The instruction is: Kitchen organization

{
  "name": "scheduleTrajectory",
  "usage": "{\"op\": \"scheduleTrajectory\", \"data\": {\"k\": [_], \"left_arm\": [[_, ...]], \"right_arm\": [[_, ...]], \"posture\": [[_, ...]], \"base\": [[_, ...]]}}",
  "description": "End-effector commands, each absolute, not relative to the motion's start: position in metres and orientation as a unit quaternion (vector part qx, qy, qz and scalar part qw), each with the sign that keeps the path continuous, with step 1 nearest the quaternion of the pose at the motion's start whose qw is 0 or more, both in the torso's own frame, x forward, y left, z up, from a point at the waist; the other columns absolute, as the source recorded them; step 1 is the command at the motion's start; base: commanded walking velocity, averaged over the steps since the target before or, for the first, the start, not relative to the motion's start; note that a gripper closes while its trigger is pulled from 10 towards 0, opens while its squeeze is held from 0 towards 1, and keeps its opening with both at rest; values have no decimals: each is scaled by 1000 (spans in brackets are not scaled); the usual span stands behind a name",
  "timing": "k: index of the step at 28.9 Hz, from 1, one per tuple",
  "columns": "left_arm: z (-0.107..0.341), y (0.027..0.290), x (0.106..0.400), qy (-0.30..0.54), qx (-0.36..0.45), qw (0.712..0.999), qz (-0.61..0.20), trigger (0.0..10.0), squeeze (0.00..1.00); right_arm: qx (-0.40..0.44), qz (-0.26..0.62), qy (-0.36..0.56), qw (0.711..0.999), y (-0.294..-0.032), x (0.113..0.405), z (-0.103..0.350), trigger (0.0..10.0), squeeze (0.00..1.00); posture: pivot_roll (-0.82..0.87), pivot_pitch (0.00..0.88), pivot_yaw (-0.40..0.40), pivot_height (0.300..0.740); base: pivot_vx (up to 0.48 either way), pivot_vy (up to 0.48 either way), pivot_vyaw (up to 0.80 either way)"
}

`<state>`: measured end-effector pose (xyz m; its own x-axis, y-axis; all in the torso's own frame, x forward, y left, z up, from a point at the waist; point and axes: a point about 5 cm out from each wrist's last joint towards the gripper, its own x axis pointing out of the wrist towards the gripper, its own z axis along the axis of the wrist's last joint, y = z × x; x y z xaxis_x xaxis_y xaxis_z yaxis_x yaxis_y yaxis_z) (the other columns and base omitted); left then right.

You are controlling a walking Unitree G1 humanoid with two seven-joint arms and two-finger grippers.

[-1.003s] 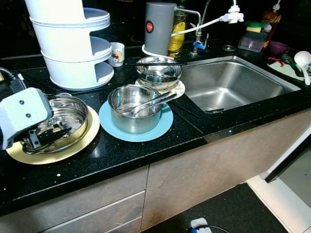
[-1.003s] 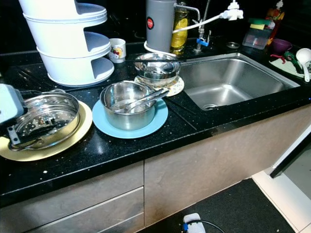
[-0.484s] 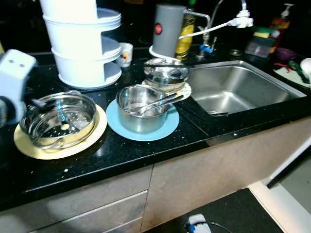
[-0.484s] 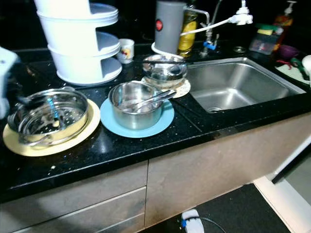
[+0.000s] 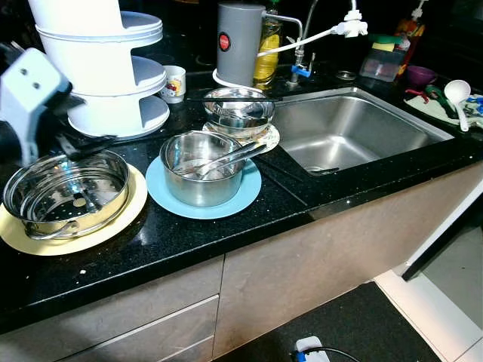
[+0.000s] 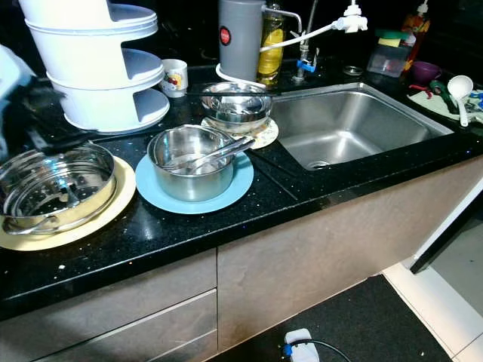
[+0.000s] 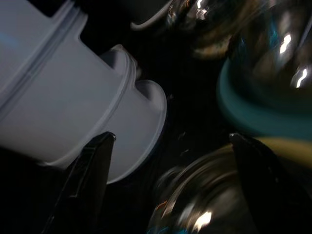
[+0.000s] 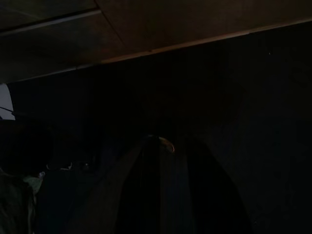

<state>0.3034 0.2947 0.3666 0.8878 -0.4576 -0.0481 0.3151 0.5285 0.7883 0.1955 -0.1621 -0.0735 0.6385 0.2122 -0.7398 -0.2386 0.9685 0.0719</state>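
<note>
Black fingers of the left tool spread apart, empty, above the steel steamer pot on its yellow plate, beside the white tiered rack. Saucepan on blue plate just beside, on black table. Right tool too dark, cannot tell its state.

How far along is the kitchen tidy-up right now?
Early. The steamer pot sits on the yellow mat, the saucepan on the blue mat. The left gripper hangs open above the steamer pot, holding nothing. A bowl by the sink and the pots remain out.
</note>
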Motion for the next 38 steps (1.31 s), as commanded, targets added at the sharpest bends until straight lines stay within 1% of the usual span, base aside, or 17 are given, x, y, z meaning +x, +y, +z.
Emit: {"op": "scheduleTrajectory", "data": {"k": [1,2,3,5,8,9,10,13,16,18,21,23,27,33,36,37,38], "left_arm": [[361,292,305,-71,467,847,-246,10000,0],[361,292,303,-66,474,837,-267,10000,0],[361,292,303,-66,474,837,-267,10000,0],[358,290,301,-55,509,806,-296,10000,0],[347,291,296,-26,519,778,-352,10000,0],[347,291,296,-26,519,778,-352,10000,0],[341,292,293,-10,520,764,-381,10000,0],[338,293,292,2,519,755,-401,10000,0],[332,304,282,79,540,710,-444,10000,0],[333,309,279,104,545,696,-456,10000,0],[333,312,277,117,549,687,-461,10000,0],[334,313,275,140,567,665,-466,10000,0],[337,311,278,122,592,657,-450,10000,0],[332,298,298,47,623,661,-416,10000,0],[331,290,306,4,626,666,-407,10000,0],[330,285,309,-22,614,675,-409,10000,0],[330,285,309,-22,614,675,-409,10000,0]], "right_arm": [[-12,118,414,902,-165,190,-76,10000,0],[-12,118,414,903,-165,191,-76,10000,0],[-12,118,414,903,-165,191,-76,10000,0],[-12,117,413,903,-166,191,-76,10000,0],[-12,116,413,903,-166,191,-76,10000,0],[-12,116,413,903,-166,191,-76,10000,0],[-11,115,414,903,-166,190,-76,10000,0],[-10,115,414,903,-166,189,-77,10000,0],[-10,116,415,902,-166,187,-77,10000,0],[-10,117,416,902,-166,187,-78,10000,0],[-10,118,416,901,-166,187,-78,10000,0],[-10,118,416,902,-166,188,-77,10000,0],[-11,118,416,901,-166,188,-77,10000,0],[-10,119,415,902,-164,188,-77,10000,0],[-10,118,414,903,-165,189,-77,10000,0],[-10,116,414,903,-165,189,-77,10000,0],[-10,116,414,903,-165,189,-77,10000,0]], "posture": [[22,99,-58,740],[22,97,-58,740],[22,97,-58,740],[22,94,-56,740],[23,92,-53,740],[23,92,-53,740],[21,92,-52,740],[21,92,-52,740],[25,95,-56,740],[28,96,-59,740],[29,96,-59,740],[29,99,-59,740],[34,100,-60,740],[28,104,-58,740],[21,107,-53,740],[20,108,-52,740],[20,108,-52,740]], "base": [[0,0,0],[0,0,0],[0,0,0],[0,0,0],[0,0,0],[0,0,0],[0,0,0],[0,0,0],[0,0,0],[0,0,0],[0,0,0],[0,0,0],[0,0,0],[0,0,0],[0,0,0],[0,0,0],[0,0,0]]}}
